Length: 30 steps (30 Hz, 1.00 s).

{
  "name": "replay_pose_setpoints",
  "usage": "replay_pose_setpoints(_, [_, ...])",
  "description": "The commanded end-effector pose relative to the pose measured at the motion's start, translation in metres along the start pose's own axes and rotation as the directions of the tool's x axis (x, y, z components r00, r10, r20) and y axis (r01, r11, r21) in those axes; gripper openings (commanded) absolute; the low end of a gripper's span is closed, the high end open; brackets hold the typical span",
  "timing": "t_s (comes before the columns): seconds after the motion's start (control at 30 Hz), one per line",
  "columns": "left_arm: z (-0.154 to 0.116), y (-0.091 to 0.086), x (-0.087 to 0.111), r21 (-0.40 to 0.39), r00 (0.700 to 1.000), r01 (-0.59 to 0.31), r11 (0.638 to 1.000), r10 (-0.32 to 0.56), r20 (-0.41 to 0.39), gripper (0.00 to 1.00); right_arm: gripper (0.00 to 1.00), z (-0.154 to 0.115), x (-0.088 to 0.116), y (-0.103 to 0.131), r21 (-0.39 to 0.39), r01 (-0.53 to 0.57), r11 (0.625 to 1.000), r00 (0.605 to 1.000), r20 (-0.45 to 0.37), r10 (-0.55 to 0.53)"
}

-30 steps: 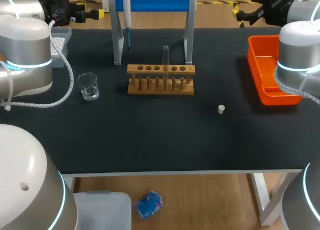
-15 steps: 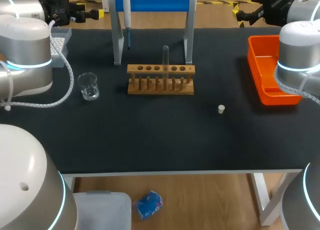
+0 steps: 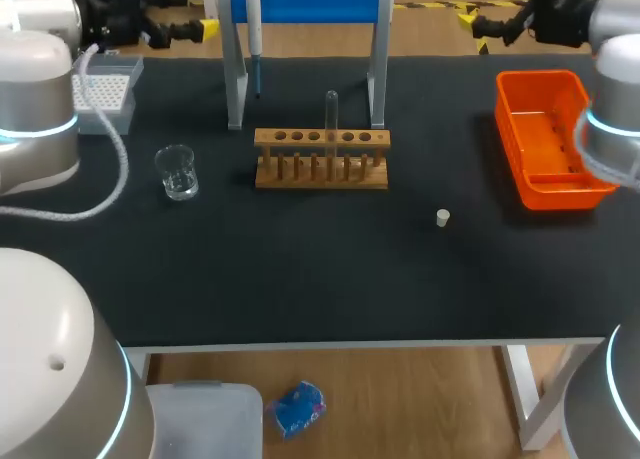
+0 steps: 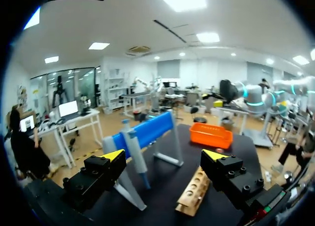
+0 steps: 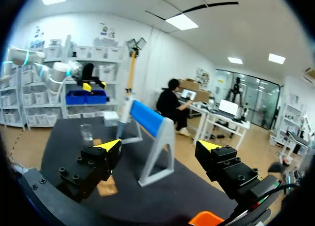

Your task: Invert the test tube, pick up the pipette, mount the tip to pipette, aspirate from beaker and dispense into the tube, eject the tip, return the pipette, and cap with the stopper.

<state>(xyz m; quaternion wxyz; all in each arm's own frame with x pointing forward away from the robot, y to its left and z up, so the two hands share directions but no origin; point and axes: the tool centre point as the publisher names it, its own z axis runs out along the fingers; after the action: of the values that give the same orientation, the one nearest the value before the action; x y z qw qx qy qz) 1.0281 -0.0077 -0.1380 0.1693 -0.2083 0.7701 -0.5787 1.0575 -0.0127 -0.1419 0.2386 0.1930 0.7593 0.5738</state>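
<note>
Step in hand: first one, invert test tube (image 3: 331, 114); judged not begun. Tube stands in wooden rack (image 3: 321, 159), mid tabletop (image 3: 300, 269). Left tool (image 4: 163, 155) and right tool (image 5: 159, 145) both spread, empty, well apart from rack. Next move: pinch tube above rack, lift clear, flip.
</note>
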Motion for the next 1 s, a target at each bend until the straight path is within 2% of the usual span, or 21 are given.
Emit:
replay_pose_setpoints(0.03, [-0.035, -0.004, 0.026, -0.035, 0.989, -0.056, 0.998, 0.051, -0.137, 1.0, 1.0, -0.056, 0.024, 0.013, -0.09, -0.006, 0.996, 0.974, -0.227, -0.014])
replay_pose_setpoints(0.07, [-0.037, -0.004, 0.032, -0.043, 0.988, -0.068, 0.997, 0.061, -0.144, 1.0, 1.0, -0.061, 0.029, 0.017, -0.09, 0.003, 0.996, 0.963, -0.267, -0.027])
replay_pose_setpoints(0.57, [-0.037, -0.004, 0.032, -0.043, 0.988, -0.068, 0.997, 0.061, -0.144, 1.0, 1.0, -0.061, 0.029, 0.017, -0.09, 0.003, 0.996, 0.963, -0.267, -0.027])
replay_pose_setpoints(0.6, [-0.038, -0.004, 0.036, -0.042, 0.987, -0.069, 0.997, 0.063, -0.145, 1.0, 1.0, -0.061, 0.029, 0.017, -0.09, 0.003, 0.996, 0.963, -0.267, -0.027])
replay_pose_setpoints(0.73, [-0.025, 0.012, 0.065, -0.093, 0.983, -0.073, 0.993, 0.056, -0.175, 1.0, 1.0, -0.053, 0.059, -0.001, -0.057, 0.009, 0.998, 0.932, -0.36, -0.029])
replay_pose_setpoints(0.8, [-0.017, 0.019, 0.083, -0.113, 0.982, -0.076, 0.991, 0.055, -0.182, 1.0, 1.0, -0.05, 0.075, -0.011, -0.048, 0.006, 0.999, 0.921, -0.389, -0.025])
replay_pose_setpoints(0.87, [-0.009, 0.028, 0.093, -0.113, 0.981, -0.075, 0.991, 0.053, -0.188, 1.0, 1.0, -0.048, 0.089, -0.02, -0.056, -0.009, 0.998, 0.91, -0.413, -0.015])
replay_pose_setpoints(0.93, [0.002, 0.037, 0.104, -0.149, 0.978, -0.087, 0.985, 0.056, -0.2, 1.0, 1.0, -0.045, 0.102, -0.029, -0.053, -0.014, 0.998, 0.9, -0.435, -0.01])
replay_pose_setpoints(0.97, [0.007, 0.04, 0.11, -0.145, 0.979, -0.075, 0.987, 0.046, -0.199, 1.0, 1.0, -0.042, 0.109, -0.034, -0.055, -0.026, 0.998, 0.888, -0.46, -0.002])
replay_pose_setpoints(1.0, [0.013, 0.044, 0.116, -0.153, 0.977, -0.054, 0.987, 0.02, -0.212, 1.0, 1.0, -0.04, 0.118, -0.037, -0.054, -0.042, 0.998, 0.856, -0.517, 0.009])
